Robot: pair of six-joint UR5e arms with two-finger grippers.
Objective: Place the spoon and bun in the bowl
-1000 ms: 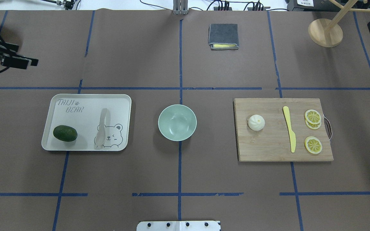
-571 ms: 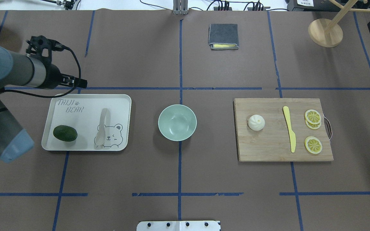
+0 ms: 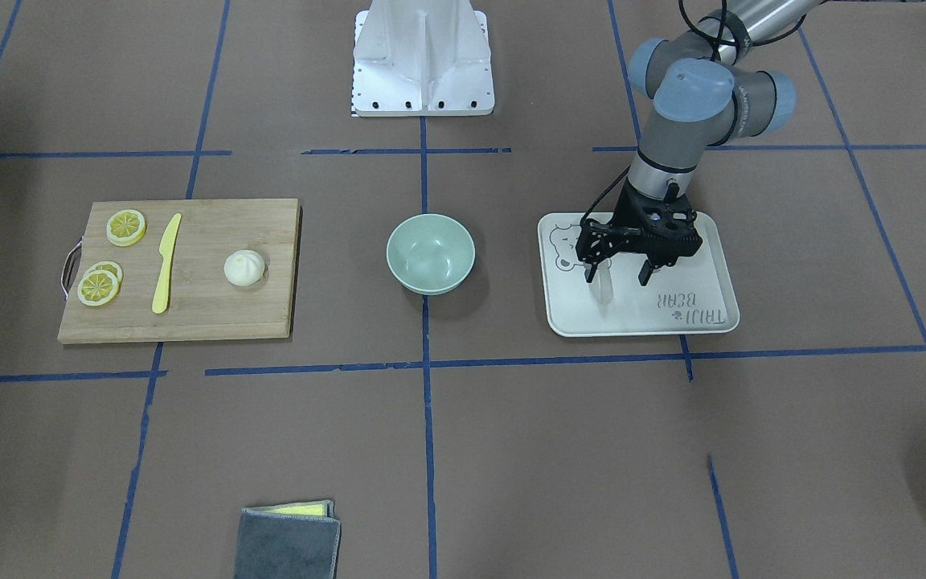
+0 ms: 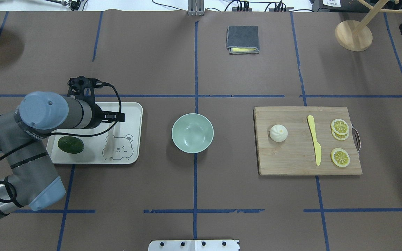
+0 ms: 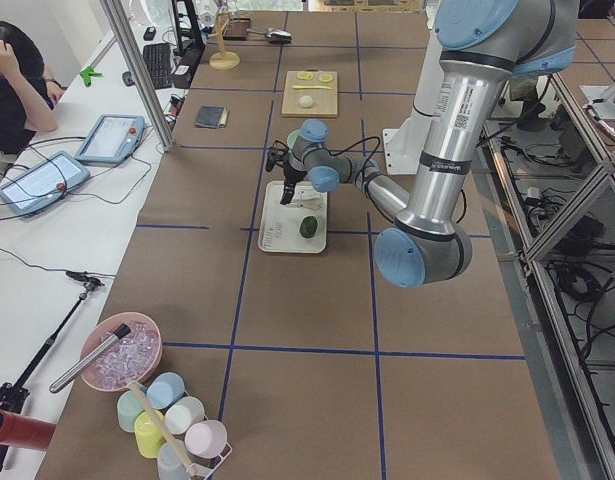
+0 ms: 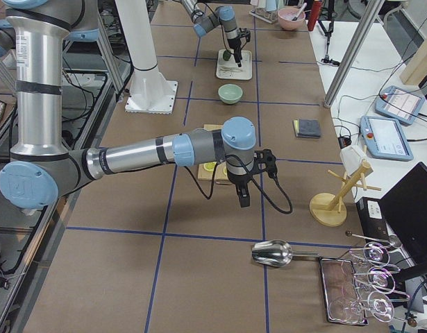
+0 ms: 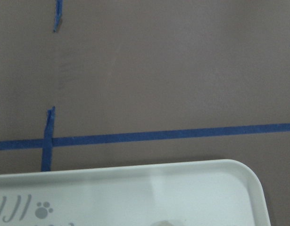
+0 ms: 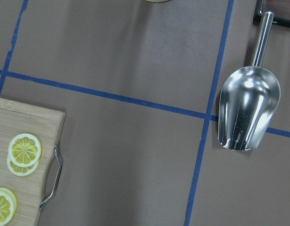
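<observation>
The left gripper (image 3: 617,275) hangs over the white bear-print tray (image 3: 637,330), fingers spread wide, right above the handle of the pale plastic spoon (image 3: 604,291). I can't tell whether it touches. The spoon lies flat along the tray, near the edge facing the mint-green bowl (image 4: 192,133), which sits mid-worktop with nothing in it. The steamed bun (image 4: 278,133) rests on the wooden cutting board (image 4: 291,160), near the board's bowl-side edge. The right gripper (image 6: 242,200) hovers beyond the board's far end; spread or pressed together, I cannot tell.
</observation>
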